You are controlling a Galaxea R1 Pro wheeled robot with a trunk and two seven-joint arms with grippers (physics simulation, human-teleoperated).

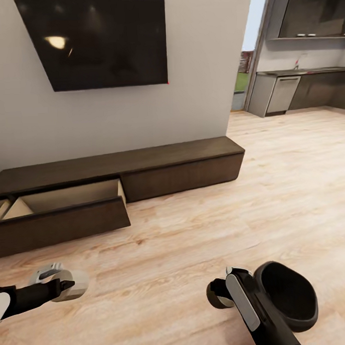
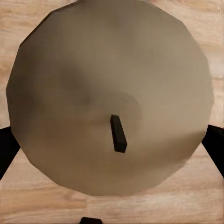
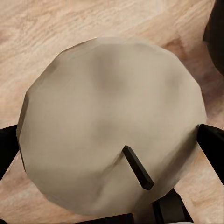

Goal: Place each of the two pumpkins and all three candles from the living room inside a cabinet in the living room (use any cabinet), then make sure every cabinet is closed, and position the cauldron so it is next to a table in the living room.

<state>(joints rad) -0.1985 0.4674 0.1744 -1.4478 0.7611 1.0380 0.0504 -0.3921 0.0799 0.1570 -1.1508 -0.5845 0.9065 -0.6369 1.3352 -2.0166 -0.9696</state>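
A candle [image 2: 112, 98] is pinched in each hand [image 1: 72, 286]; both should be lowered into the open drawer [image 1: 68, 197].

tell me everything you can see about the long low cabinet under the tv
The cabinet is a long, low dark-brown wood unit standing on the pale plank floor against the white wall, below the wall-mounted TV. Its top is flat and bare. The right drawer front sits flush and shut. The drawer to its left is pulled out toward the room, showing a pale beige interior with nothing visible inside. Nothing touches it.
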